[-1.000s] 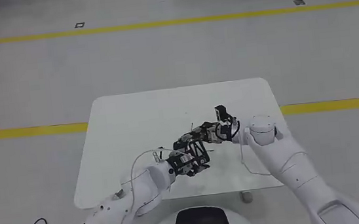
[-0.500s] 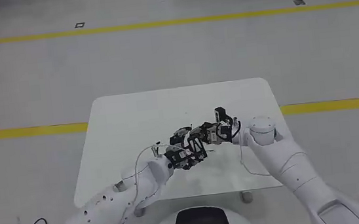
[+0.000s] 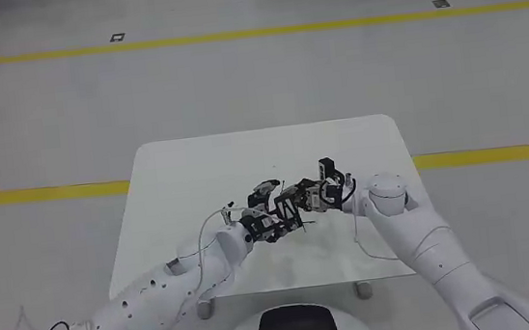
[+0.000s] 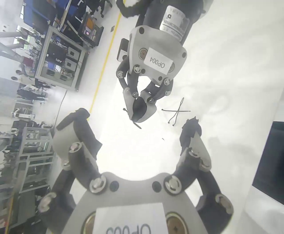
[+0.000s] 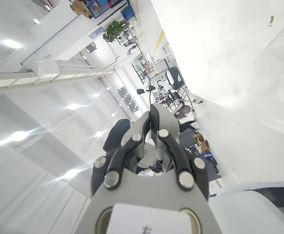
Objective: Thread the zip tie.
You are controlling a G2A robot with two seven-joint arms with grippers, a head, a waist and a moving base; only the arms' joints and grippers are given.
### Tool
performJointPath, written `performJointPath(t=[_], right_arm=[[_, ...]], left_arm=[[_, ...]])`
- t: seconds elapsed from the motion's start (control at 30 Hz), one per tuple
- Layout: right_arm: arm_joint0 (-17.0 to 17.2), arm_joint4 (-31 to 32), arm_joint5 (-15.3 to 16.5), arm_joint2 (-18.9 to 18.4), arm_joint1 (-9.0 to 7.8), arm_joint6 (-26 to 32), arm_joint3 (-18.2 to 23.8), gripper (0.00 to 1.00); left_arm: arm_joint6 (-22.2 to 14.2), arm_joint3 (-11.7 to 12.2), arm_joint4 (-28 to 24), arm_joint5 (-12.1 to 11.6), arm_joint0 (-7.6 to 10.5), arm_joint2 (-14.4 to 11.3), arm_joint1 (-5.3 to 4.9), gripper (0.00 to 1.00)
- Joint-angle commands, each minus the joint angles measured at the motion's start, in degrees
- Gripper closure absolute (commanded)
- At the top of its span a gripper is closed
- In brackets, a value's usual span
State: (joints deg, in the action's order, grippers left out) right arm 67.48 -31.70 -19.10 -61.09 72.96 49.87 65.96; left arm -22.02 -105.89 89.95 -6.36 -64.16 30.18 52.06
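top view: left gripper (image 3: 279,208) opposite right gripper (image 3: 286,201)

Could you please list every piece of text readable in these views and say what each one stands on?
"OP004": white sticker on the right gripper, whose jaws are shut on the zip tie.
Base sticker on the left gripper: cut by the frame edge, but "OP00" can be read.
Print on the dark cylinder behind the right gripper: too small to read.
Near sticker in the right wrist view: cut off, unreadable.
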Motion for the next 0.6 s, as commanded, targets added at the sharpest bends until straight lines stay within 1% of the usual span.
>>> performJointPath(t=[0.0, 0.07, 0.1, 0.13, 0.17, 0.2, 0.3, 0.37, 0.47, 0.5, 0.57], right_arm=[[0.46, -0.16, 0.11, -0.03, -0.03, -0.9, 0.58, 1.0], [0.63, -0.25, -0.05, -0.2, -0.13, -1.03, 0.85, 1.0], [0.71, -0.29, -0.1, -0.26, -0.17, -1.05, 1.0, 1.0], [0.83, -0.38, -0.1, -0.34, -0.23, -1.05, 1.18, 1.0], [0.92, -0.45, -0.05, -0.4, -0.27, -1.05, 1.32, 1.0], [1.02, -0.54, 0.05, -0.45, -0.3, -0.99, 1.46, 1.0], [1.26, -0.62, 0.25, -0.59, -0.42, -1.06, 1.77, 1.0], [1.39, -0.58, 0.29, -0.66, -0.51, -1.11, 2.03, 1.0], [1.57, -0.45, 0.21, -0.75, -0.66, -1.08, 2.5, 1.0], [1.63, -0.41, 0.18, -0.78, -0.7, -1.09, 2.63, 1.0], [1.78, -0.44, 0.13, -0.91, -0.8, -1.16, 2.88, 1.0]], left_arm=[[0.88, 0.25, 0.0, -0.31, 0.06, 0.0, 0.02, 0.0], [1.18, 0.42, 0.0, -0.56, 0.18, 0.01, -0.03, 0.0], [1.4, 0.43, 0.0, -0.69, 0.24, -0.02, -0.06, 0.13], [1.64, 0.48, 0.0, -0.72, 0.27, -0.04, -0.11, 0.35], [1.79, 0.48, 0.0, -0.73, 0.3, -0.06, -0.15, 0.51], [1.88, 0.51, 0.0, -0.9, 0.42, -0.13, -0.21, 0.56], [1.76, 0.61, 0.0, -0.78, 0.64, -0.49, -0.4, 0.64], [1.92, 0.55, 0.0, -0.29, 0.52, -0.63, -0.46, 0.65], [1.88, 0.6, 0.0, -0.47, 0.87, -0.93, -0.6, 0.71], [1.92, 0.64, 0.0, -0.44, 0.94, -1.05, -0.62, 0.72], [1.92, 0.77, 0.0, -0.44, 1.05, -1.37, -0.67, 0.7]])
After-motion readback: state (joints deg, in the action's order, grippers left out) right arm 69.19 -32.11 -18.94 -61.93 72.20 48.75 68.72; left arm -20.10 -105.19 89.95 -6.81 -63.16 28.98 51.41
